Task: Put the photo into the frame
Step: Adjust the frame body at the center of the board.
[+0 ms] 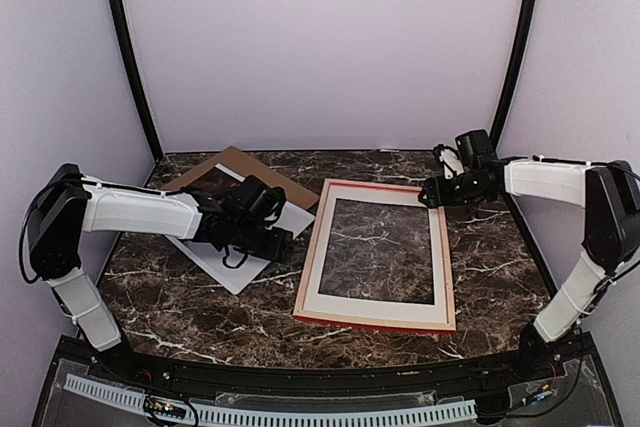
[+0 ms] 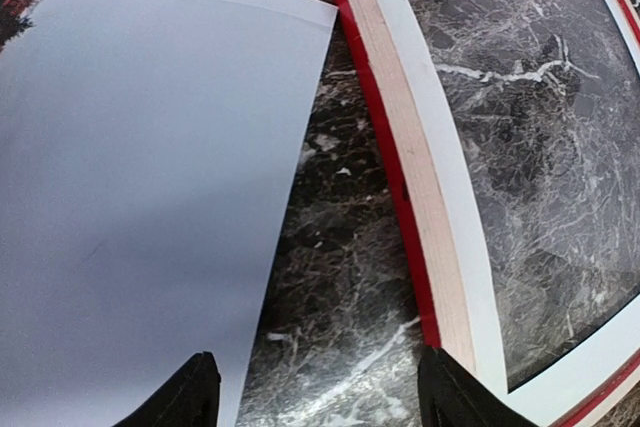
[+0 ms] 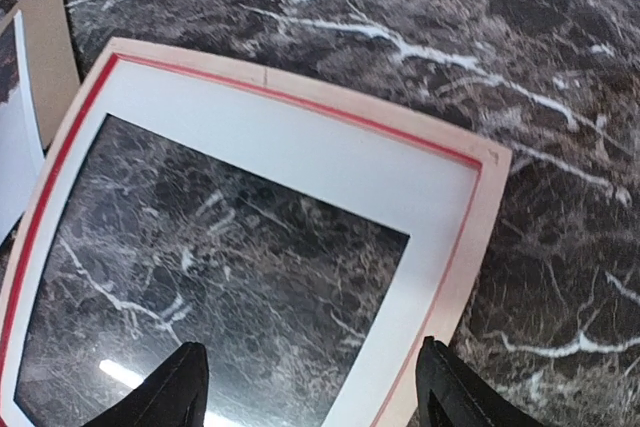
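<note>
- My left gripper [image 2: 320, 397] hangs with jaws apart, holding nothing, above the gap between the photo [image 2: 150, 197] and the frame [image 2: 410, 147].
- My right gripper [image 3: 312, 387] is spread wide and empty over the frame's far right corner.
- The photo lies flat on the table [image 1: 500, 267], left of the frame, its far end on the board [image 1: 250, 162].
- The frame lies pale side up with the mat [image 3: 300, 147] in it.

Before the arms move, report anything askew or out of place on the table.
The photo lies skewed left of the frame, overlapping the brown backing board. Nothing looks damaged or spilled.
</note>
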Tool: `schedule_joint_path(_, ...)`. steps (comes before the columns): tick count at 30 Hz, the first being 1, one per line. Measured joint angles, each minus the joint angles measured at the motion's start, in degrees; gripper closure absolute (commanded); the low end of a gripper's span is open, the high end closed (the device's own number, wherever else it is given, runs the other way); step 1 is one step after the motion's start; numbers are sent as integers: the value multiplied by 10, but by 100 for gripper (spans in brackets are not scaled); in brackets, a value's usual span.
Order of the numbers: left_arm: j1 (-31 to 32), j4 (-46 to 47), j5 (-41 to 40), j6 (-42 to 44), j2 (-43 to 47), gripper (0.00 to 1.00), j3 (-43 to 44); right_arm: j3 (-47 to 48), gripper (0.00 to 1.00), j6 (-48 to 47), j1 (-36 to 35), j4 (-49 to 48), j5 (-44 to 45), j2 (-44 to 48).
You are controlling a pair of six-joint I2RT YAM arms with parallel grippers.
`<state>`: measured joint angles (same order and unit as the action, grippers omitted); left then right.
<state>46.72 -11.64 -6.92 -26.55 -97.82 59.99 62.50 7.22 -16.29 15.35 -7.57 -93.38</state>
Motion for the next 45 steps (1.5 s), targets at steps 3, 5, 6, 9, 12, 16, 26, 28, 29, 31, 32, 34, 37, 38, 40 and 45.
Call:
schedule_joint_path(3, -9, -28, -16, 9, 12, 29, 0, -38, 28, 22, -6, 10, 36, 14)
schedule_joint_path(5, -24, -42, -21, 12, 22, 28, 0, -64, 29, 35, -6, 17, 51, 18)
schedule_joint_path(6, -35, -49, -21, 14, 28, 28, -1, -75, 30, 41, -6, 19, 56, 19)
schedule_joint_path(9, -74, -53, -17, 15, 57, 26, -16, -97, 32, 53, -5, 23, 67, 19)
schedule_joint_path(12, -123, -56, -12, 14, 102, 20, -49, -106, 33, 58, -6, 26, 77, 19)
schedule_joint_path(16, -183, -61, -2, 8, 160, 16, -96, -108, 32, 62, -14, 24, 78, 28)
schedule_joint_path(26, -308, -48, 94, -25, 231, 15, -200, -4, 29, 78, -150, -7, 32, 7)
schedule_joint_path(28, -327, -38, 116, -33, 233, 15, -214, 43, 29, 79, -176, -18, 22, -26)
schedule_joint_path(29, -335, -33, 126, -37, 234, 15, -220, 71, 29, 80, -190, -22, 18, -47)
schedule_joint_path(31, -350, -25, 143, -43, 237, 15, -231, 128, 29, 80, -218, -26, 11, -93)
schedule_joint_path(32, -357, -21, 150, -46, 238, 15, -236, 158, 29, 81, -232, -25, 9, -117)
schedule_joint_path(34, -370, -14, 161, -48, 240, 15, -244, 216, 29, 80, -262, -23, 5, -163)
schedule_joint_path(37, -383, -8, 171, -50, 242, 15, -252, 285, 29, 80, -301, -17, -2, -219)
schedule_joint_path(38, -389, -6, 175, -50, 243, 15, -254, 304, 29, 80, -310, -15, -2, -235)
schedule_joint_path(40, -400, -4, 181, -50, 247, 15, -258, 355, 29, 80, -331, -6, -3, -277)
schedule_joint_path(45, -416, 0, 191, -49, 266, 15, -268, 433, 30, 81, -354, 22, -6, -362)
